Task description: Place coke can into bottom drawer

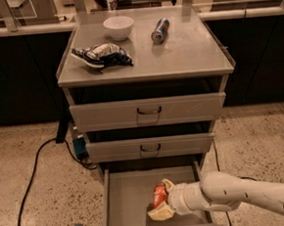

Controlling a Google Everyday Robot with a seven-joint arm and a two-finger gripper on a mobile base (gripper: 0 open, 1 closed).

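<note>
The coke can (160, 195) is a shiny red-orange can held between the pale fingers of my gripper (161, 200). The gripper is shut on it and sits low inside the open bottom drawer (125, 199), over the middle of its grey floor. I cannot tell whether the can touches the floor. My white arm (237, 196) reaches in from the lower right, over the drawer's right wall.
Two shut drawers with dark loop handles (149, 110) sit above. On the cabinet top lie a dark-blue-and-white bag (101, 55), a white bowl (118, 27) and a slim blue-and-silver can (160, 30). A black cable (31, 175) runs on the floor at left.
</note>
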